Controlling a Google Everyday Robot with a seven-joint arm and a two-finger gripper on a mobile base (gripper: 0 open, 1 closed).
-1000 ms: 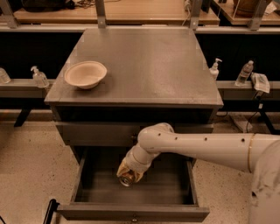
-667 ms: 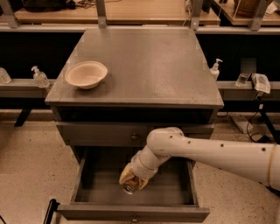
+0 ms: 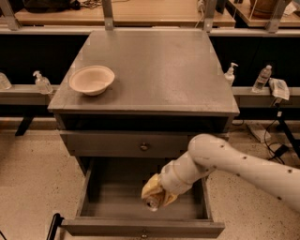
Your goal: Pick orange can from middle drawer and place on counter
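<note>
The middle drawer is pulled open below the counter. My gripper reaches down into it, right of the drawer's middle and near its front. Its yellowish fingers are closed around the orange can. Only the can's silver end and a bit of coppery side show. I cannot tell whether the can touches the drawer's floor. My white arm comes in from the right over the drawer's right wall.
A beige bowl stands on the counter's left side. A shut drawer front with a knob lies just above the open drawer. Clear bottles and a dispenser stand on side ledges. A wooden benchtop runs behind.
My gripper, with the can in it, has shifted right and toward the drawer's front. The arm's elbow has swung to the right.
</note>
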